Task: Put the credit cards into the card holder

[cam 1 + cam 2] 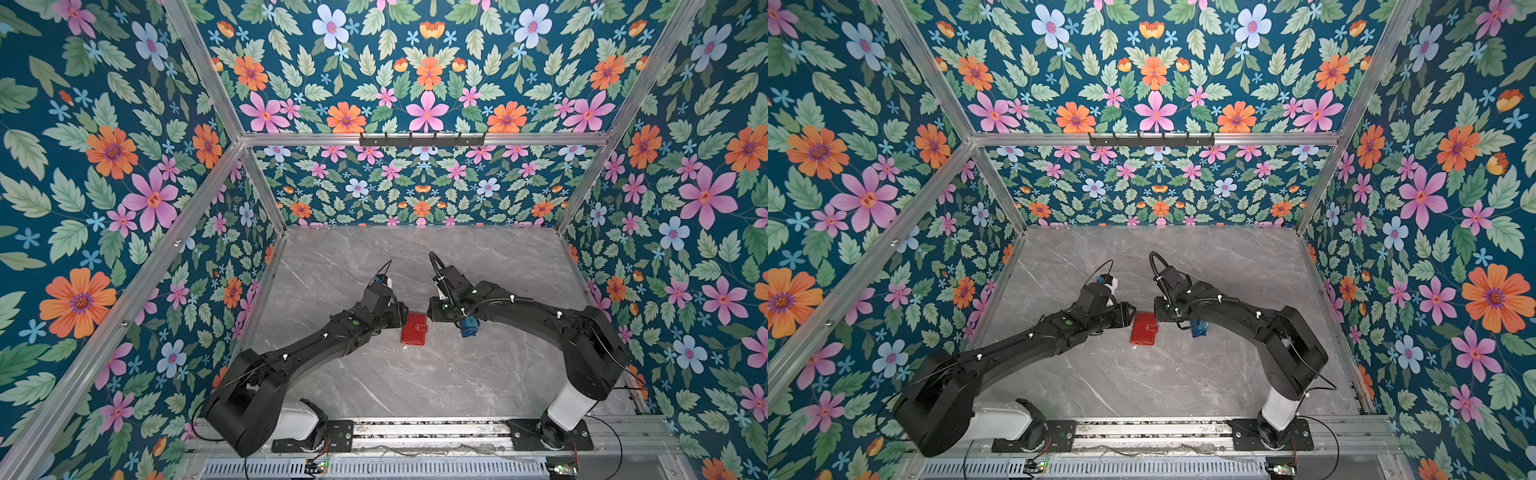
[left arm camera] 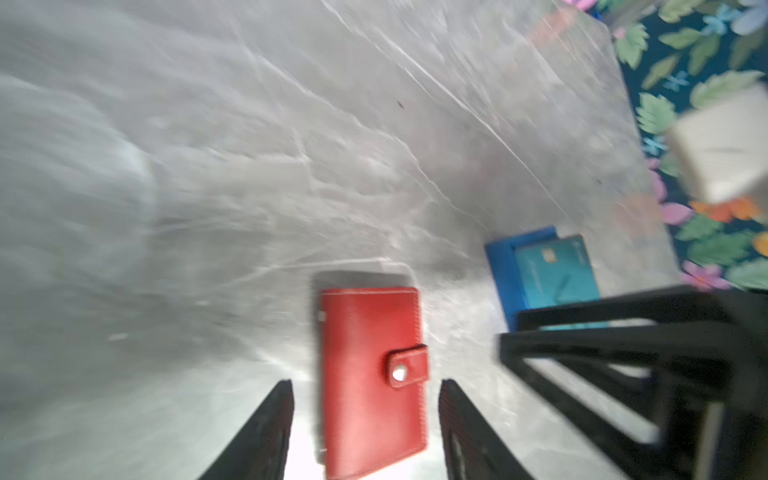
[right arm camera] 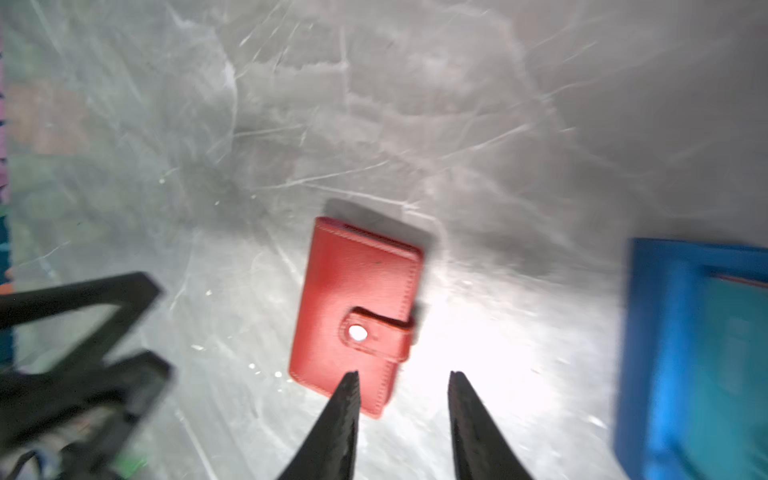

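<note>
Your card holder (image 1: 414,328) lies flat on the table (image 1: 415,382) between the two arms, closed with its snap tab (image 3: 374,332) fastened, so no sleeve can take a card yet. Your left gripper (image 2: 365,384) has its jaws spread wide and empty, one to each side of the holder and clear of it. Your right gripper (image 3: 404,376) is also parted and empty, and one finger overlaps a corner of the holder in the right wrist view; you cannot tell from here whether it touches. The one credit card (image 2: 552,270) you can see clearly is teal and sits in the blue tray (image 2: 498,266) just beside the holder, under your right arm. The likely trouble is the snap: if you pull the tab with one gripper and nothing pins the cover, the whole holder will probably lift or skate across the smooth stone. Pinching across both covers would clamp it shut. The two grippers sit close together, so they could knock each other, or your right arm could nudge the tray and spill the card. Both wrist views are blurred, so judge your height carefully before closing
</note>
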You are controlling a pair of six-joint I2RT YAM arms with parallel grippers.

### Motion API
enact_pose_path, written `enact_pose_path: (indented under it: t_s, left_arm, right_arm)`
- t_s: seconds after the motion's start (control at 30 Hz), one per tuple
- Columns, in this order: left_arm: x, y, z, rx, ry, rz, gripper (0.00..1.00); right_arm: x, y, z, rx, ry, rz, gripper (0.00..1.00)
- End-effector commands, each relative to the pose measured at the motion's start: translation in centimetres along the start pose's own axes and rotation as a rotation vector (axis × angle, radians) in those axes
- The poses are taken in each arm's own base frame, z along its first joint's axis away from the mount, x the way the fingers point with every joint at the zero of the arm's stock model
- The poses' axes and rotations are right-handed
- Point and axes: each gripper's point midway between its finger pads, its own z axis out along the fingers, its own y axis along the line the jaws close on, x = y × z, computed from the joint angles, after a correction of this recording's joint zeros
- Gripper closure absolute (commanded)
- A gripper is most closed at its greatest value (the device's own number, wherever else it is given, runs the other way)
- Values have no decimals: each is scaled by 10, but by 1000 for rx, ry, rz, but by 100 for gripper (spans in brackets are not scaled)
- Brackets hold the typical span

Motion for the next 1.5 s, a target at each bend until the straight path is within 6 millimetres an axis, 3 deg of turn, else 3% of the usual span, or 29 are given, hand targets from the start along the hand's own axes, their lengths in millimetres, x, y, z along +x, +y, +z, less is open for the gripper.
enact_pose_path:
  t_s: [0.0, 0.1, 0.37, 0.67, 0.83, 0.97, 1.17, 1.47]
  left_arm:
    - [-18, 49, -23, -272, -119, 77, 37]
    - [-32, 74, -50, -417, -218, 106, 32]
    - [-51, 102, -92, -582, -379, 151, 25]
    - [-61, 151, -134, -831, -554, 121, 14]
    - [-61, 175, -136, -892, -581, 119, 12]
    - [-60, 195, -132, -943, -598, 116, 2]
    - [-65, 214, -115, -924, -591, 156, 0]
    - [-68, 235, -83, -764, -593, 142, 0]
  right_arm:
    - [-16, -48, -28, 248, -128, -43, 61]
    - [-26, -75, -52, 384, -208, -70, 60]
    - [-33, -146, -95, 596, -301, -27, 60]
    - [-23, -230, -123, 711, -356, 137, 58]
    - [-14, -269, -122, 735, -364, 236, 55]
    - [-13, -290, -116, 761, -386, 258, 51]
    - [-20, -300, -101, 712, -444, 237, 37]
    - [-38, -293, -94, 641, -622, 114, 35]
